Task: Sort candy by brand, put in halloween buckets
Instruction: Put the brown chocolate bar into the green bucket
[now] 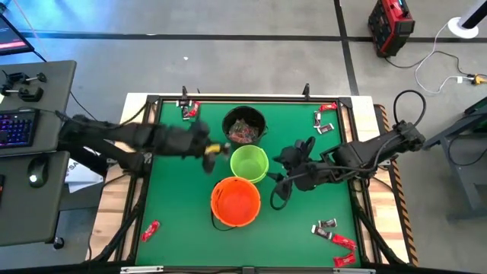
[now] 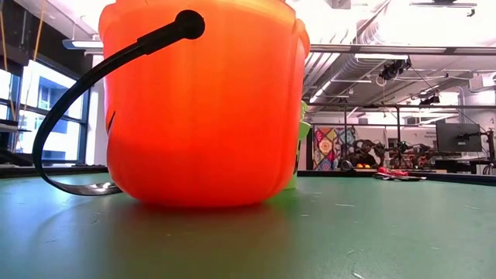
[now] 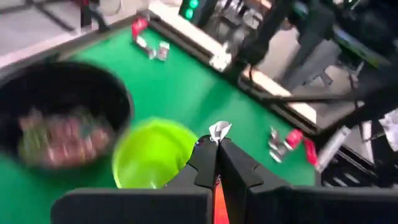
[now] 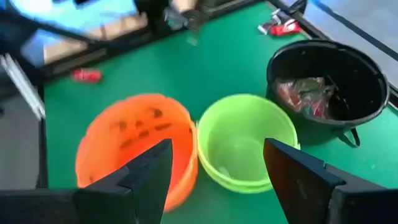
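L gripper (image 1: pixel 215 150) is pinched shut on a small silvery-wrapped candy piece (image 3: pixel 219 130), held in the air at the 9 o'clock edge of the green bucket (image 1: pixel 249 163). From the left wrist view the wrapper only pokes out past the fingertips, so the hold looks thin. R gripper (image 4: pixel 216 163) hangs at the green bucket's 3 o'clock side, fingers spread wide, nothing in them.

Black bucket (image 1: pixel 244 125) sits at 12 o'clock from the green one and already has a heap of reddish wrapped pieces in it. Orange bucket (image 1: pixel 235 201) is at 6 o'clock, touching or nearly so. The green one looks empty, tho the wrist views are blurred, can't be sure.

Loose candy (image 1: pixel 332 230) lies in the mat's corners: approx 2, 5, 7 and 11 o'clock.

Risks: the thin pinch could let the piece slip early and land on the mat (image 1: pixel 175 198) beside the rim. Buckets are packed tight, so a slightly off drop goes in the wrong bucket. Both arms crowd the same bucket, so a clash is possible.
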`<act>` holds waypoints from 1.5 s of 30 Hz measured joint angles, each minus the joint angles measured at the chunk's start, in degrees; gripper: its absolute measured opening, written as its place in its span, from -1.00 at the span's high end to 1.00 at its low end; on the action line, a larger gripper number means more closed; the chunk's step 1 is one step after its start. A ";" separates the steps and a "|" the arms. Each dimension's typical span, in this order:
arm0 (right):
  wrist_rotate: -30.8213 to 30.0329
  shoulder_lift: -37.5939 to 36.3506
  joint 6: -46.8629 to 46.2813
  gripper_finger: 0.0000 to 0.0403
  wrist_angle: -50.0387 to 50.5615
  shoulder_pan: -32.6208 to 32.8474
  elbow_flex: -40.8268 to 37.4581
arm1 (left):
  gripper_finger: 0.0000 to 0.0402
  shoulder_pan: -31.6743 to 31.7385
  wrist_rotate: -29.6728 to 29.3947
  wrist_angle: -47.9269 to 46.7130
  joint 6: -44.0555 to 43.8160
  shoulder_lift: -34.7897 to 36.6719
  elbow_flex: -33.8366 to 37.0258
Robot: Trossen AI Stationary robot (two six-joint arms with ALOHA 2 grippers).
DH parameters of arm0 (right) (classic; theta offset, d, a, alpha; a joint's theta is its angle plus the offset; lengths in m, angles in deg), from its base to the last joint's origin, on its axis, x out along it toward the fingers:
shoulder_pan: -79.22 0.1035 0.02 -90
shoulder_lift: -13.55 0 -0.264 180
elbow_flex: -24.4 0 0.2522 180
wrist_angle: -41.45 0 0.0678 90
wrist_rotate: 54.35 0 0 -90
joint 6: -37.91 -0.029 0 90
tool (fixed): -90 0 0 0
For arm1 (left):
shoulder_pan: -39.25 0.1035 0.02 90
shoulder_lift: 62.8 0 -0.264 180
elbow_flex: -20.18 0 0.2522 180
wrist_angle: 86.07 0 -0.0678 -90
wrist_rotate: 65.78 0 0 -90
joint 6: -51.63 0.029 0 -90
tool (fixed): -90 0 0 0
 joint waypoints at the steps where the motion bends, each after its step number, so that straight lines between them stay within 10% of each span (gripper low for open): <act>1: -0.88 0.00 -0.62 -0.22 -0.70 0.00 0.00 | 1.00 2.62 2.43 1.89 2.07 -0.74 0.00; 8: -8.01 0.00 -5.39 -0.22 -1.47 0.00 0.00 | 1.00 10.19 19.49 11.05 10.63 -9.69 0.00; 22: -13.94 0.00 -10.59 -0.22 -2.13 -0.02 0.02 | 0.66 11.72 20.51 11.13 15.72 -24.38 0.09; 35: 3.25 -4.15 -15.04 -0.22 11.78 0.51 0.17 | -0.20 12.11 31.84 3.73 11.40 -15.89 0.59; 40: 15.60 -4.30 -29.88 -0.22 31.66 5.43 -4.76 | -0.22 6.91 20.22 7.83 5.94 -6.13 5.41; 45: 32.56 -8.21 -41.29 -0.22 20.31 12.29 -20.55 | -0.22 2.52 10.02 12.67 0.84 2.84 10.81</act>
